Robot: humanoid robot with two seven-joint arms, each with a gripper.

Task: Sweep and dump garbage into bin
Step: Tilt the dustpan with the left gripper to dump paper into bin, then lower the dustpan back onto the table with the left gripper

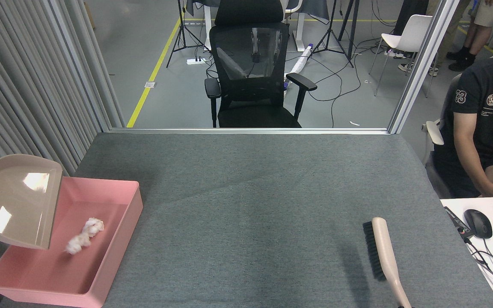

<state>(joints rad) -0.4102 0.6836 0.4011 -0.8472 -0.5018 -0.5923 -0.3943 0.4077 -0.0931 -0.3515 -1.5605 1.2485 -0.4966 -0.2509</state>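
Grey felt-covered bench (pixel 255 205) fills most of the head view, with an aluminium rail along its far edge.

Shallow rectangular pink plastic bin (pixel 114 244) sits at the bench's near-left corner: upright walls, rounded corners, open top, long axis running near to far.

Beige plastic dustpan (pixel 15 201) hangs over the bin's left wall, tipped so its open lip points down into the bin. Inner face is glossy with two bright glare patches, nothing lying on it. Its handle runs out past the left edge of the view.

Beige-backed hand brush with black bristles (pixel 379 252) is over the near-right part of the bench, bristles facing left, handle leaving the view at the bottom edge. Can't tell if it rests on the felt or is held up.

Garbage (pixel 84 235): small crumpled white paper-tissue wads, inside the bin just right of the dustpan lip, about mid-length of the bin. They look blurred and streaked, bunched together in a diagonal smear. Can't separate them cleanly or tell if they touch the bin floor.

Neither arm's far end shows here, so nothing to say on either set of jaws, left or right.

Beyond the far edge: black mesh office chair (pixel 250 68). Off the right edge: a seated person in a dark T-shirt (pixel 482 124), and a white desk with a black computer mouse (pixel 477 223).
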